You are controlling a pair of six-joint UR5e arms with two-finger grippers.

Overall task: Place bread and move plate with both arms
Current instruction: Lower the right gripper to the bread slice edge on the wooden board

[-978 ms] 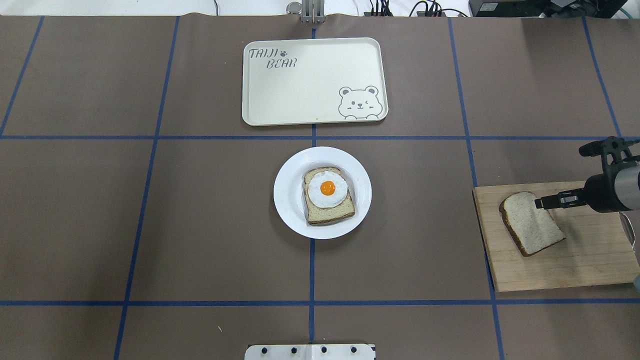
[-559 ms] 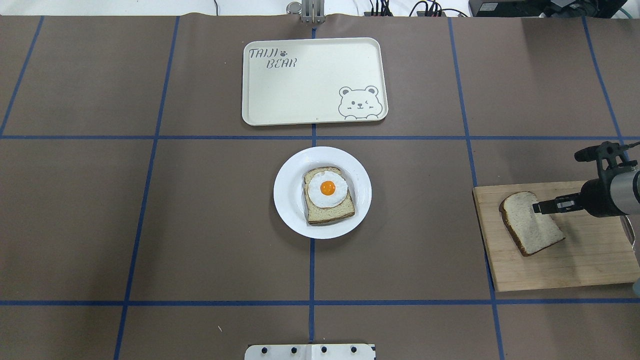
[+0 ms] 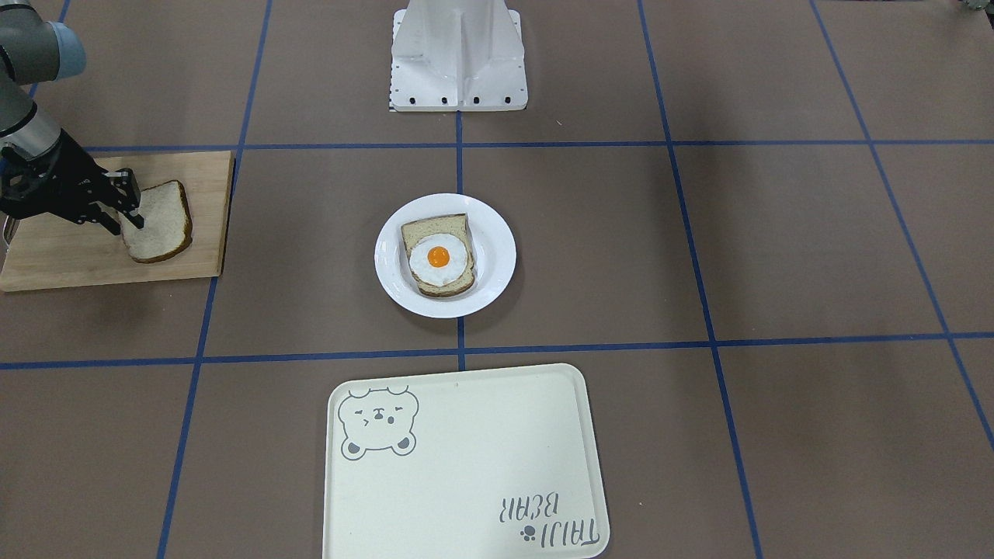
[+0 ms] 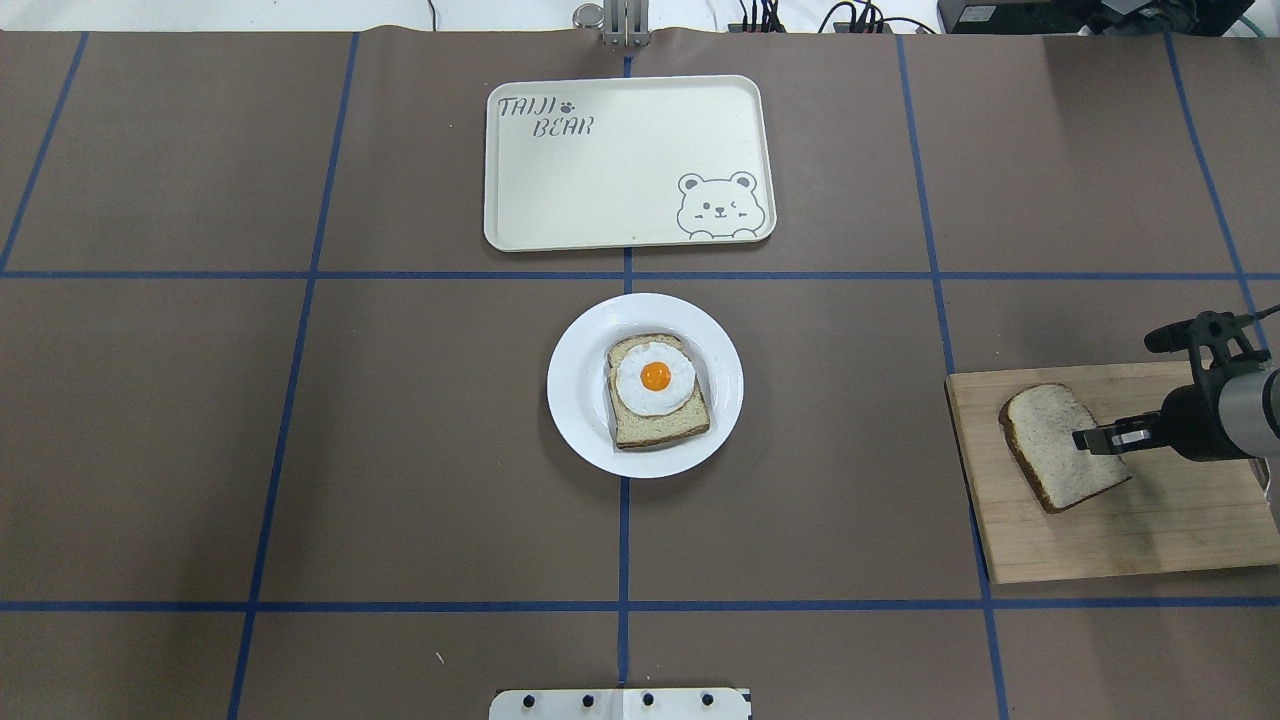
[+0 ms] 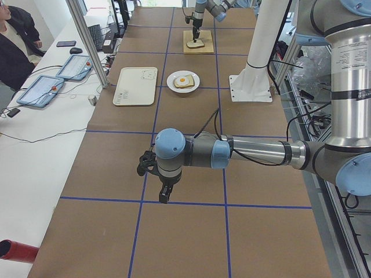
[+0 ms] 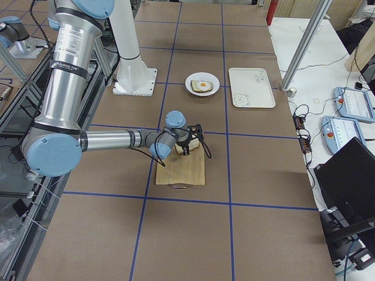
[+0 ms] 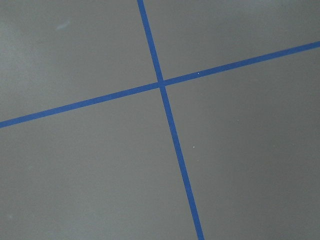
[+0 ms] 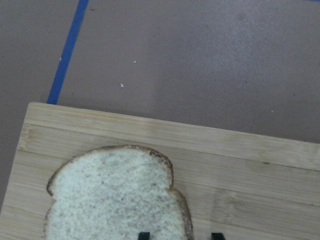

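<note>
**Bread beneath the right end effector.**
The bread is lying flat on the wooden board; the right end effector is hovering, jaws parted astride its crust, gripping nothing. The plate is sitting well apart from the board. The left end effector is showing too little to tell its opening.

Open bench between the wooden board and the plate, a wide flat lane, egg-topped slice filling the plate's middle, its rim bare all round, cream tray near beyond the plate, right hand low over the bread on the board
</note>
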